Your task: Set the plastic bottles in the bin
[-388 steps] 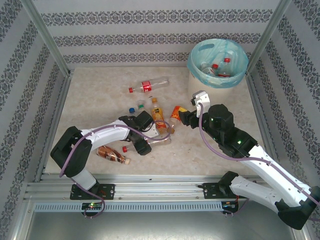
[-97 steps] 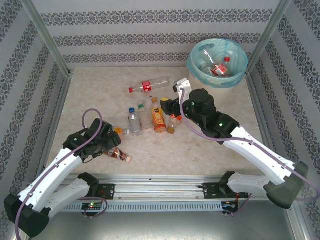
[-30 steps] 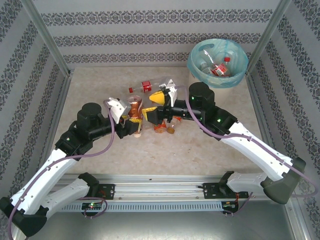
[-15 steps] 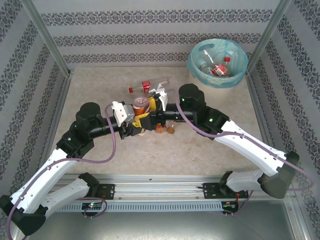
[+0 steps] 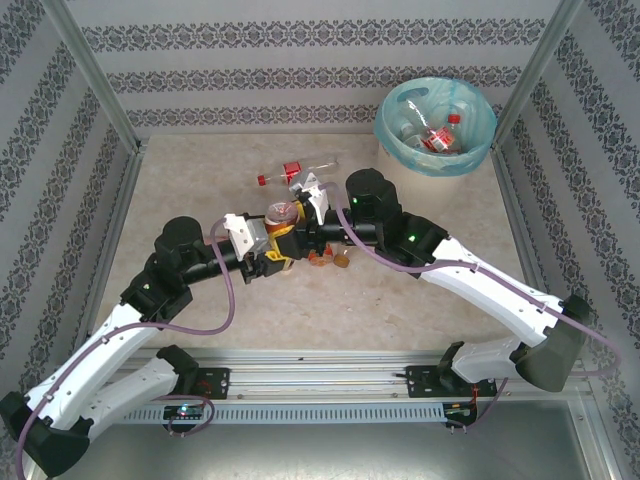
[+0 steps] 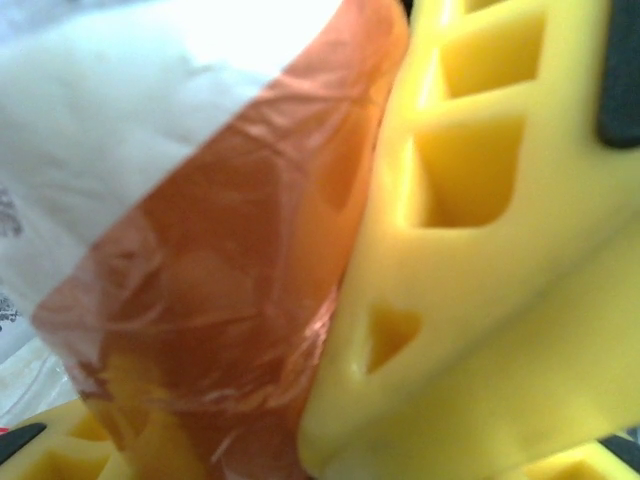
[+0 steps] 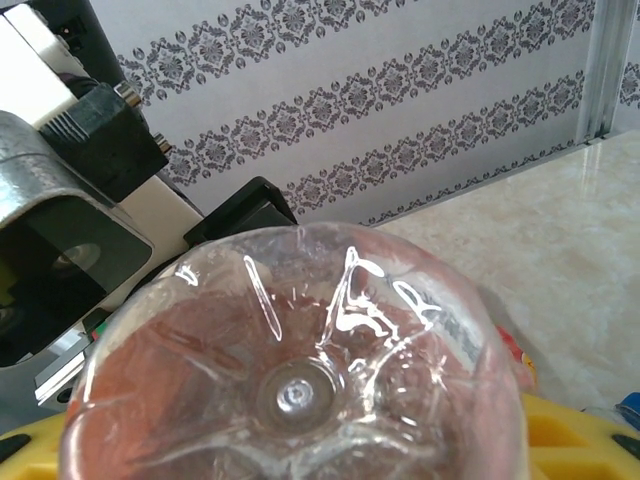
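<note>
The left gripper (image 5: 275,248) clamps a brown-labelled plastic bottle (image 6: 230,300) between its yellow fingers (image 6: 480,250) — the right gripper (image 5: 303,222) straddles the base — whether it squeezes cannot be told.

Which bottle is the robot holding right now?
The brown-labelled bottle, gripped in yellow jaws on the left arm. The other bottles lie on the table or in the bin.
</note>
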You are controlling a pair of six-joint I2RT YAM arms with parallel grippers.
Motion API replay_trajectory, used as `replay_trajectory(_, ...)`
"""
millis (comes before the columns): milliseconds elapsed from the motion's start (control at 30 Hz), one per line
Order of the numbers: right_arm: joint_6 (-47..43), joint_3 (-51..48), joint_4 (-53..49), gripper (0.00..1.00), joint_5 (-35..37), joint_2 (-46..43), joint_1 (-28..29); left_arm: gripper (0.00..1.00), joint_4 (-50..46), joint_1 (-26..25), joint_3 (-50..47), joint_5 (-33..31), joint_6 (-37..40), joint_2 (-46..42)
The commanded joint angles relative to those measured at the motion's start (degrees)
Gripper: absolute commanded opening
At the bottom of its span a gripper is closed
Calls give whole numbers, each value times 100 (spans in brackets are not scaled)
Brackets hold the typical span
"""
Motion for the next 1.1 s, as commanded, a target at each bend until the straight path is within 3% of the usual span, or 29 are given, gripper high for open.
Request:
replay_trajectory(0, 233, 142, 256, 50, 279, -129, 111, 79, 620, -62, -276, -331, 98, -102)
replay_trajectory(67, 177, 150, 142, 48, 528, -205, 113, 91, 779, -62, -402, -522, 40, -218)
replay_trajectory(167, -73, 199, -49, 47, 1040, -373, 102, 100, 1012, -62, -586, -783, 19, -397)
replay_trajectory(433, -695, 518, -462, 46, 2816, -828, -320, 100, 1549, -63, -905, -1652, -112, -689)
replay_trajectory(600, -713, 562, -463, 45, 3474, -1221, -1120, 100, 1812, -56, -645, -1713, -373, -172)
replay_trajectory(933, -703, 906, -393, 44, 3134, -1007, -3382, 100, 1521, -53, 968, -1214, -1368, 1748)
replay_trajectory(1067, -568, 1178, -358, 43, 2954, -574, -3833, 100, 1372, -54, 1731, -1007, -1613, 2498)
